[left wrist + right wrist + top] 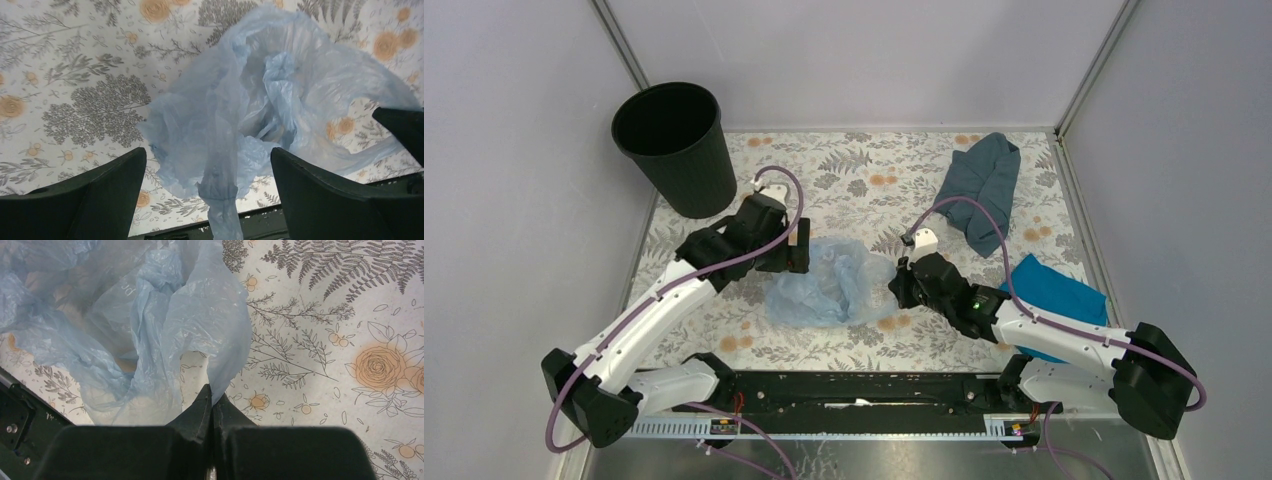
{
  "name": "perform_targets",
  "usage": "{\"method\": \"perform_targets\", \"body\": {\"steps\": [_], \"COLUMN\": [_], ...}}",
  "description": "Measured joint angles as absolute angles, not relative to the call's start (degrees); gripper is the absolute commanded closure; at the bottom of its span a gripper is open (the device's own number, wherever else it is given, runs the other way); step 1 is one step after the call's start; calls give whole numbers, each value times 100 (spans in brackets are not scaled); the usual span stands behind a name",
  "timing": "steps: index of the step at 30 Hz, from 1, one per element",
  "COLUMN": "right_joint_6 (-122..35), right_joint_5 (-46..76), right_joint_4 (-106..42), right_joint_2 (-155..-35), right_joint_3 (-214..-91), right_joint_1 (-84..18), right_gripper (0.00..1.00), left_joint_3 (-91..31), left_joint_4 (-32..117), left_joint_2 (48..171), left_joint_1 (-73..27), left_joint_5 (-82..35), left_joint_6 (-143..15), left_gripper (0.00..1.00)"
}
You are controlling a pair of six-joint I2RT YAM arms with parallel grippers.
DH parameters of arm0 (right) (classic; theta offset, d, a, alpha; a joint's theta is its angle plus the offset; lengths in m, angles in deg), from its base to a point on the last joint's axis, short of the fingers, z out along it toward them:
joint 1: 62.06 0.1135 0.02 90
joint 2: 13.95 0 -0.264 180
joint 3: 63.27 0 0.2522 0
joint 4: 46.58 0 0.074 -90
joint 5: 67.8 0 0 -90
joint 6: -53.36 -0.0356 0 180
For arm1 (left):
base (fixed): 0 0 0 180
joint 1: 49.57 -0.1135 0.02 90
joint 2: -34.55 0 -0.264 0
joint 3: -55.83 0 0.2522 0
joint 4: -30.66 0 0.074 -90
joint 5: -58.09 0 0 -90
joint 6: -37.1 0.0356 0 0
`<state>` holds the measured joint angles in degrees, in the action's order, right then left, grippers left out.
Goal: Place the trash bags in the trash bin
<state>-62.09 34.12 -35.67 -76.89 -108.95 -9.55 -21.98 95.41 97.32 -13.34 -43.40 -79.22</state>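
On the bench (874, 170), midway along and nearer its front edge, the pale blue trash bag (829, 285) lies crumpled. The right pincer (212, 396) is clamped tight on its rim, and the left pincer (207, 160) is spread wide astride a twisted strand. The black trash bin (674, 150) stands upright at the far-left corner.

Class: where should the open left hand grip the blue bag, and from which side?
The trash bag's bunched strip, already inside the open left hand, taken from above on its left: narrow, raised, and opposite the right hand's pinch.
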Motion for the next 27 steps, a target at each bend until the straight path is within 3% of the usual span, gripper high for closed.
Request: {"method": "perform_targets", "body": {"steps": [2,3,8,13,17,22,24,27], "right_joint_6": [-6168,-6142,-6048,-6094,-6096,-5733,-5370,-4516], "right_joint_5": [3357,3346,3425,3738,3746,3779,3880,3921], "right_joint_4": [-3558,-3541,-3379,-3005,-2743,-1176,-1051,-1781], "right_joint_2": [-7678,-7665,-7652,-7993,-9300,-11486,-11665,-10747], "right_joint_3": [-10895,-10895,-10939,-11391,-12484,-16103,-17288,-17410], "right_joint_1": [-955,-955,-955,-1149,-2085,-3114,-3239,-3051], "right_gripper": [100,100,100,100,100,100,100,100], "left_joint_3": [-2071,-2030,-2012,-2226,-3348,-6375,-6543,-5131], "left_joint_4": [9536,9532,9353,9145,8846,8465,7820,6002], "left_joint_2": [9749,9778,10167,10831,11961,13860,13697,12151], "left_joint_1": [-1339,-1352,-1437,-1688,-2077,-2416,-2386,-2027], "left_joint_5": [-4232,-4206,-4248,-4613,-4829,-4991,-4995,-4952], "left_joint_6": [-7892,-7868,-7660,-7466,-7411,-7313,-7046,-6390], "left_gripper": [6,14,76,100,100,100,100,100]}}
